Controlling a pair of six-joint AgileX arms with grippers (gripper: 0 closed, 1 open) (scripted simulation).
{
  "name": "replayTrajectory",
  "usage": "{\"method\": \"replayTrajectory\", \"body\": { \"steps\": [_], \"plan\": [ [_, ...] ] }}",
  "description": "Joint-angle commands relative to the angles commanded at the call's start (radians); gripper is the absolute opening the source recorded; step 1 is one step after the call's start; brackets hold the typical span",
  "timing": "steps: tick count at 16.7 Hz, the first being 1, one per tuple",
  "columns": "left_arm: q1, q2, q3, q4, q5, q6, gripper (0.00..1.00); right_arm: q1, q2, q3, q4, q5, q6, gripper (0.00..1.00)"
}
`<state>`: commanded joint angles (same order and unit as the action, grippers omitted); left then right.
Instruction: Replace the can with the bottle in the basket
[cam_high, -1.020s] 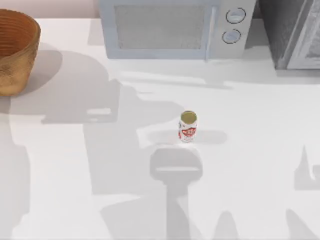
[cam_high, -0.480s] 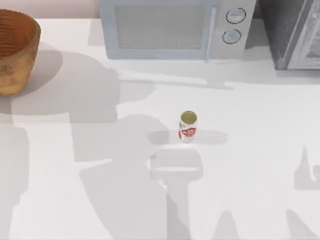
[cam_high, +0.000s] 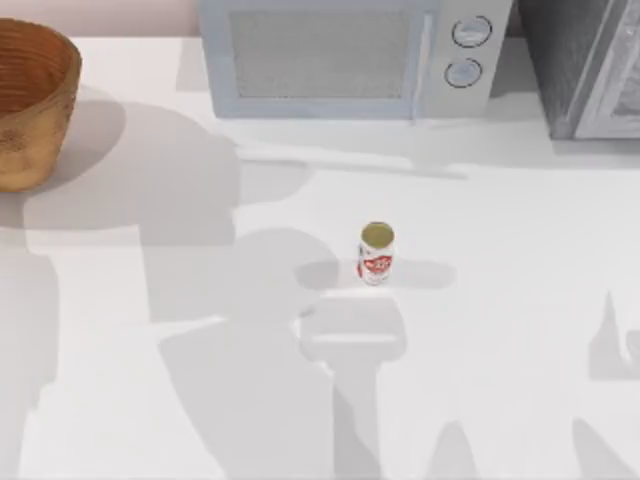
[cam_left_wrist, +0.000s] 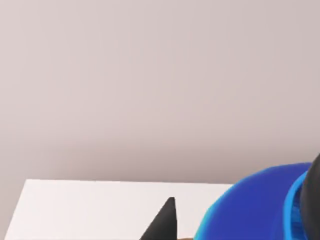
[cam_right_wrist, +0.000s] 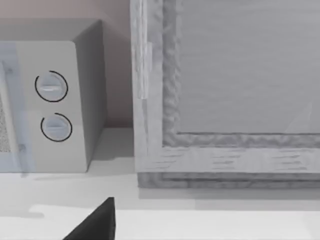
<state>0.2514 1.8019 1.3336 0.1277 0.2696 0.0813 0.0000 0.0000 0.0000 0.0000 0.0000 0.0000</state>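
Can (cam_high: 376, 254): stands upright near the middle of the white table (cam_high: 520, 330), dull gold top up, red markings on the white side, touching nothing. Casts a short shadow to its right. Basket (cam_high: 30, 105): sits at the far left back corner of the table, well apart from the can, wide mouth up, ribbed wicker wall lit orange-brown, partly cut off by the top view's edge. Microwave (cam_high: 345, 58): stands along the back edge behind the can, door shut, 2 round dials (cam_high: 470, 32) stacked at its right end. Grey cabinet (cam_high: 585, 65): stands just beside the microwave at the back right corner. Arm shadows: lie broad and grey across the left and front of the table, 1 reaching close to the can's front. Left gripper (cam_left_wrist: 165, 222): pokes a black tip up in the left wrist view, facing a plain wall and a strip of table, with a rounded blue object (cam_left_wrist: 250, 205) close beside it; apart, together or clamped, cannot tell. Right gripper (cam_right_wrist: 95, 222): pokes a dark tip up in the right wrist view, facing the microwave's dials and the grey cabinet; state likewise impossible to tell.
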Motion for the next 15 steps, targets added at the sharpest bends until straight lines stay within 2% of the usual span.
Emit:
{"method": "replayTrajectory", "body": {
  "steps": [9, 15],
  "plan": [
    [0.0, 0.0, 0.0, 0.0, 0.0, 0.0, 0.98, 0.0, 0.0, 0.0, 0.0, 0.0, 0.0, 1.0],
    [0.0, 0.0, 0.0, 0.0, 0.0, 0.0, 1.0, 0.0, 0.0, 0.0, 0.0, 0.0, 0.0, 1.0]
  ]
}}
